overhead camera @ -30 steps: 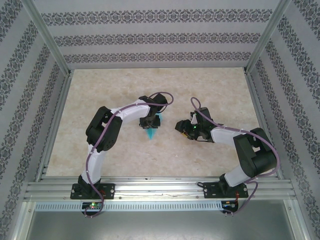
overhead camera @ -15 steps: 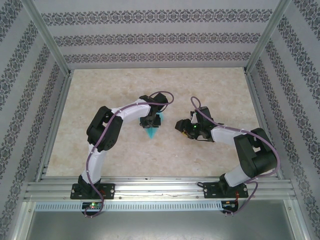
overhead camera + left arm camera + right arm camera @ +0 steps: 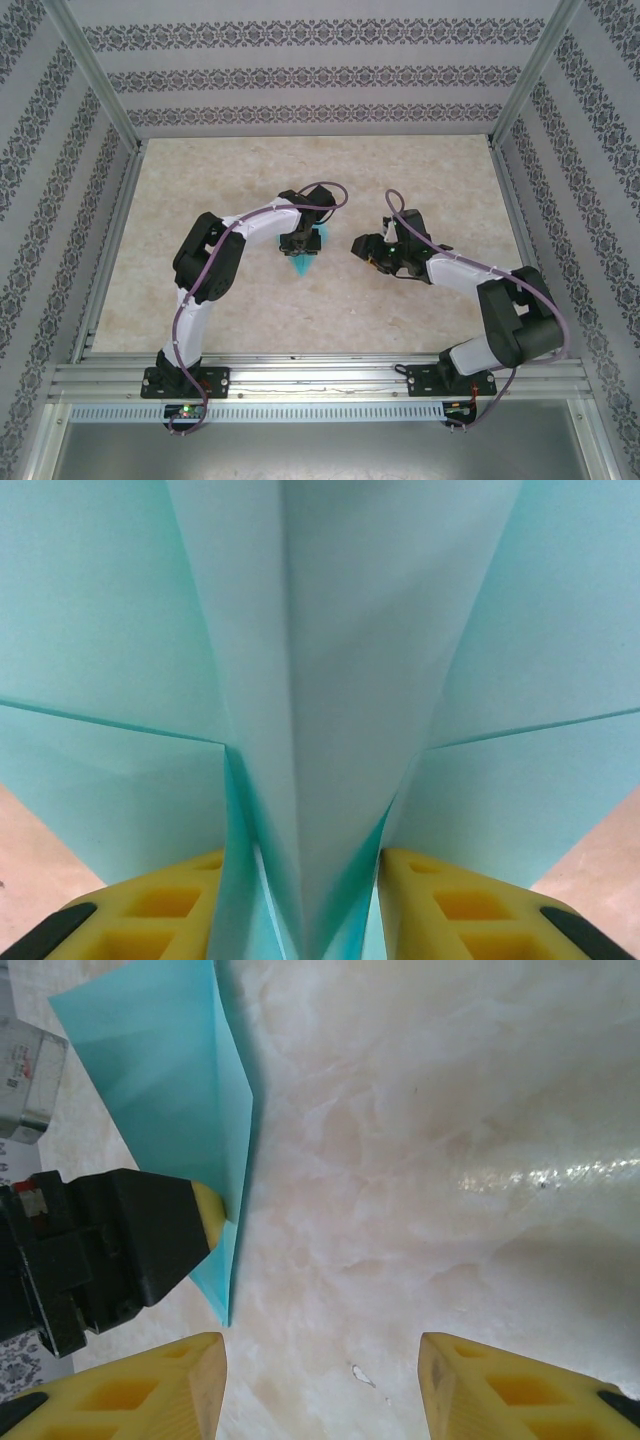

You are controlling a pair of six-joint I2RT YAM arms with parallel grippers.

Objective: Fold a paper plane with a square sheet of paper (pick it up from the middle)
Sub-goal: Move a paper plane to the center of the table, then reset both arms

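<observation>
At worktop (image 3: 420, 170) centre: paper plane (image 3: 303, 262), centre crease, layered wings. Folding apparently complete, release pending. Keel between left fingers (image 3: 170, 910), grip undeterminable. Nearby, right fingers (image 3: 150, 1390) parted, empty.

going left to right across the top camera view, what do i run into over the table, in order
left arm's elbow → paper plane → right gripper, jaws open → right arm's elbow
</observation>
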